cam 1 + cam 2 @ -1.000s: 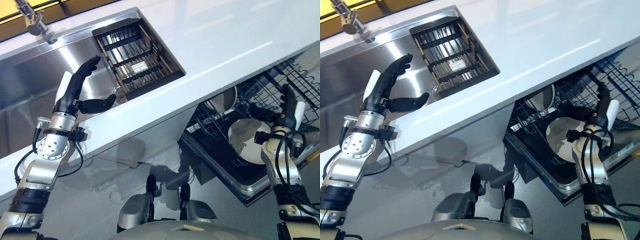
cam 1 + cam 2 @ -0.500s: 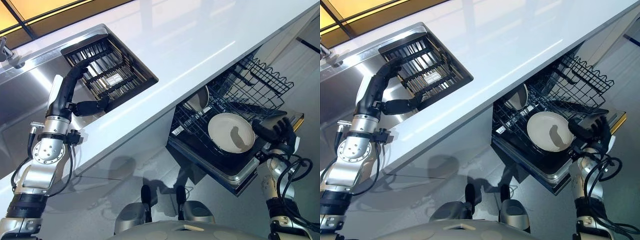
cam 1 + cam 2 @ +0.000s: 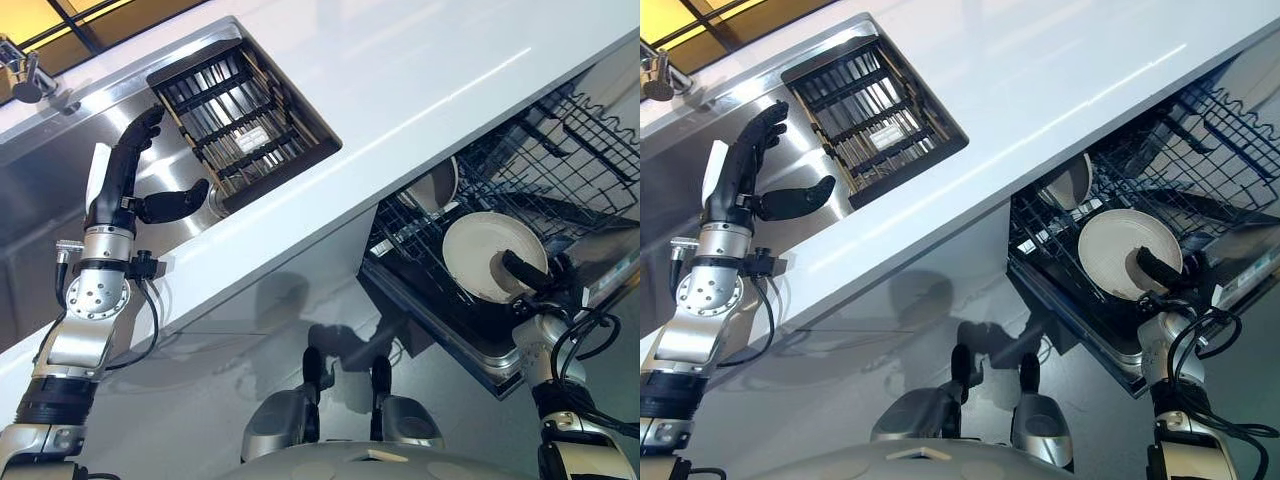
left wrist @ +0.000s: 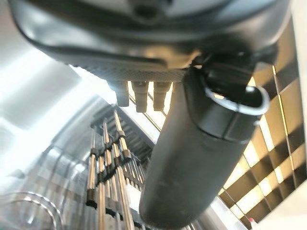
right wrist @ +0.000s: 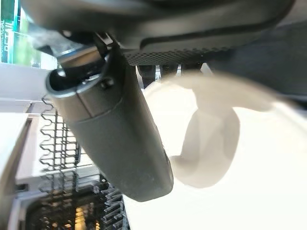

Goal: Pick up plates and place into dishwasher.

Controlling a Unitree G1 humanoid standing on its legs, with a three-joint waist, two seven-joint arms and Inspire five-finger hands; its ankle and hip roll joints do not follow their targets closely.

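Right hand (image 3: 540, 281) open around cream plate (image 3: 480, 250) at its 4 o'clock edge, thumb lying across face; plate leaning in dishwasher rack (image 3: 560, 170) below white counter (image 3: 400, 70). Left hand (image 3: 125, 190) hovering open over steel sink (image 3: 60, 170), drying rack (image 3: 245, 125) at its 2 o'clock

Dishwasher rack is pulled out from the countertop, leaving the plate open from above.

A round cream plate (image 3: 488, 255) stands tilted in the pulled-out black wire dishwasher rack (image 3: 430, 235), its face showing, with a second pale dish (image 3: 440, 185) just behind it.
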